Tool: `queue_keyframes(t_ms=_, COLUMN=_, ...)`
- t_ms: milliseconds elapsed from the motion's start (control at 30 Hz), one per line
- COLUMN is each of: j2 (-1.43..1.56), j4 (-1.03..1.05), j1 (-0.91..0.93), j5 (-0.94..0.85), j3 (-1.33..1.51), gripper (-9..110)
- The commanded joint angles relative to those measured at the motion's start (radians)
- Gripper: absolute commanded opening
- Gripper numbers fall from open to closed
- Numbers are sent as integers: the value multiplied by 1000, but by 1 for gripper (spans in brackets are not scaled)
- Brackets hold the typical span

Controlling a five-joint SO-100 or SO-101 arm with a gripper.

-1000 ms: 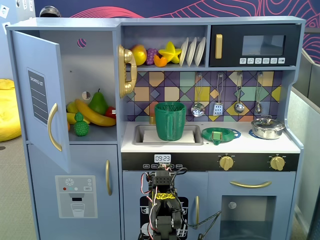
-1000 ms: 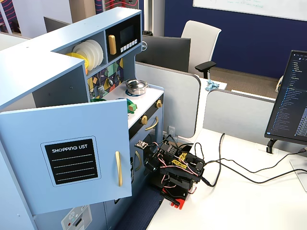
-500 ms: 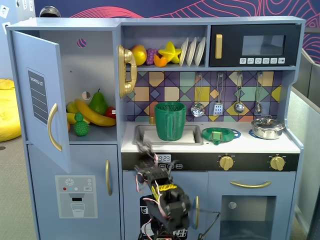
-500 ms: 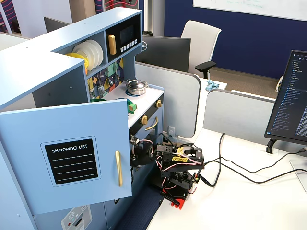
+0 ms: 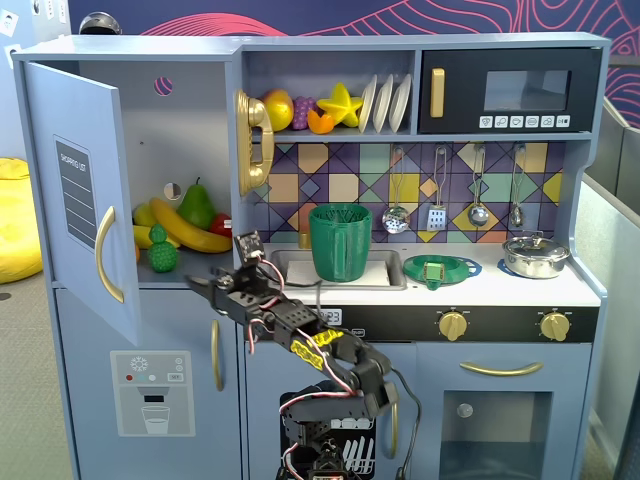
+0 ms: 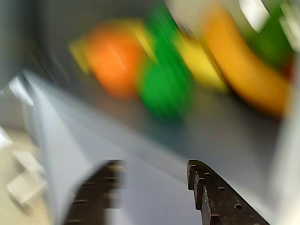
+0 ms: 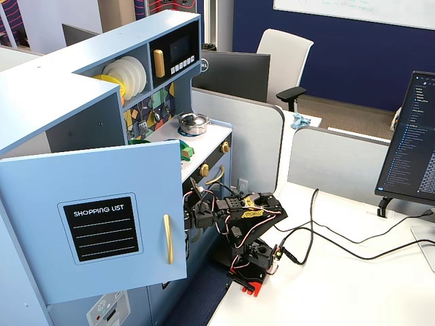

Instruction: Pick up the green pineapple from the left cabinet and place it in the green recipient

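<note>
The left cabinet [image 5: 190,130] stands open, its door [image 5: 80,200] swung out to the left. The green pineapple [image 5: 162,252] sits upright at the front of its shelf, before the bananas [image 5: 180,228] and the green pear [image 5: 197,206]. In the blurred wrist view the pineapple [image 6: 164,86] lies ahead, above the jaws. My gripper [image 5: 221,263] is open and empty, just right of the shelf's front edge and short of the pineapple; it also shows in the wrist view [image 6: 154,165]. The green recipient [image 5: 340,243] stands in the sink.
An orange fruit [image 6: 112,61] lies left of the pineapple. A green strainer dish [image 5: 440,268] and a steel pot [image 5: 535,257] sit on the counter. The open door [image 7: 95,217] hides the shelf in a fixed view, with the arm [image 7: 238,214] beside it.
</note>
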Motion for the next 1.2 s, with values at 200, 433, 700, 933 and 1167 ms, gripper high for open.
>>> queue_keyframes(t_ms=200, j2=-268, j4=-123, j1=35, j5=6, j3=-209, gripper=31)
queue_keyframes(t_ms=433, j2=-479, j4=-216, j1=60, j5=-23, j3=-319, gripper=33)
queue_keyframes(t_ms=700, j2=-683, j4=-333, j1=95, j5=-28, j3=-442, gripper=34)
queue_keyframes(t_ms=933, j2=-775, j4=-336, j1=109, j5=-3, j3=-525, gripper=37)
queue_keyframes(t_ms=1167, j2=-842, j4=-328, j1=106, j5=32, j3=-630, gripper=41)
